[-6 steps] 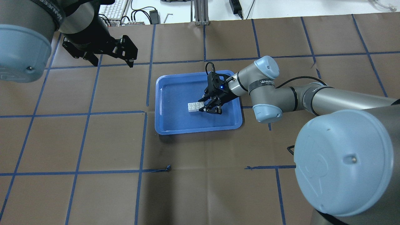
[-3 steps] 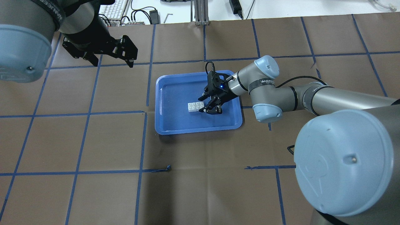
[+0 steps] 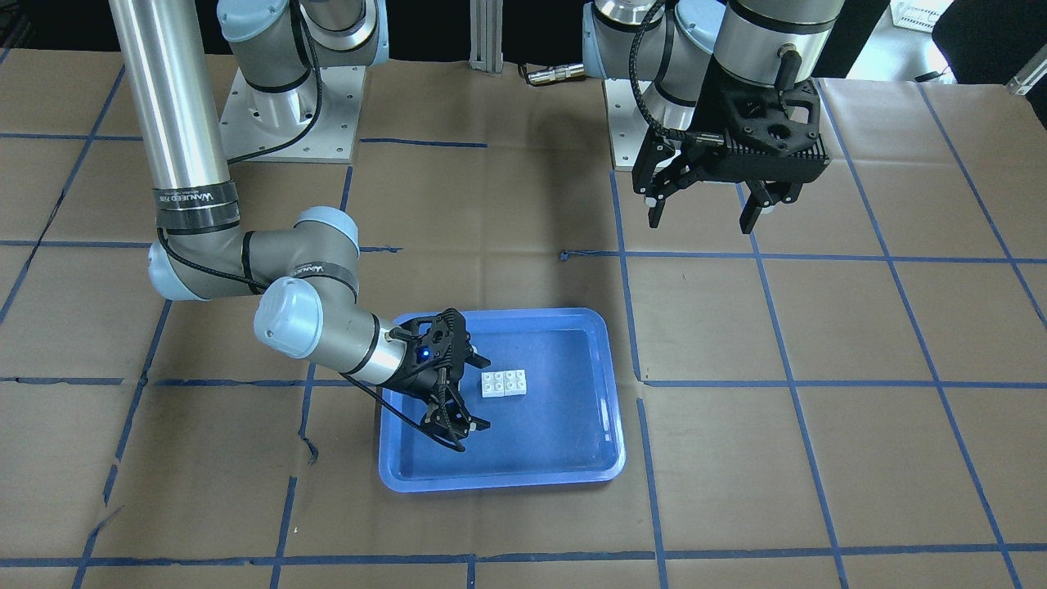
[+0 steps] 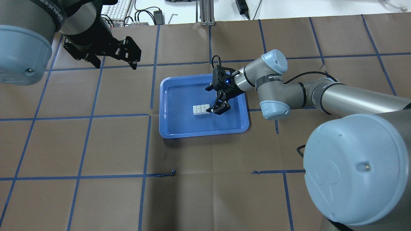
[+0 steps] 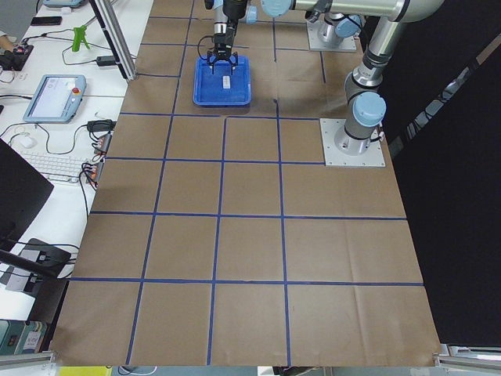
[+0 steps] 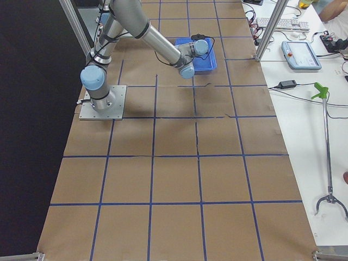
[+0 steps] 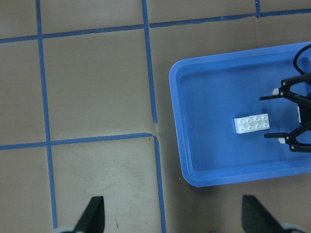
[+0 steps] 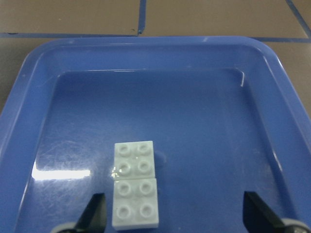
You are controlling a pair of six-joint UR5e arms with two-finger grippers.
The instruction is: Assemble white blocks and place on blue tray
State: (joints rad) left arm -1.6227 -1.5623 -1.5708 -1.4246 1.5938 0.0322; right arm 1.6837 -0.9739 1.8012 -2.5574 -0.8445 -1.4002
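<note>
The two white blocks [image 4: 201, 109] lie joined side by side, studs up, in the middle of the blue tray [image 4: 179, 96]. They also show in the front view [image 3: 504, 383] on the tray [image 3: 556, 442], in the left wrist view [image 7: 251, 123] and in the right wrist view [image 8: 136, 183]. My right gripper [image 4: 213, 100] is open and empty, hovering over the tray just at the blocks' right end [image 3: 475, 395]. In its wrist view the blocks lie low between its fingers [image 8: 92, 213]. My left gripper [image 4: 115, 65] is open and empty, high above the table to the tray's far left [image 3: 700, 222].
The table is covered in brown paper with a blue tape grid. A keyboard [image 4: 118, 9] and cables lie beyond the far edge, beside an aluminium post [image 4: 205, 12]. The arm bases [image 3: 286, 106] stand at the robot's side. The right arm's elbow [image 4: 273, 93] hangs beside the tray.
My right gripper has drawn back from the blocks toward the tray's far side and its jaws stand wider apart. The blocks stay put in the tray. The left arm has not moved.
</note>
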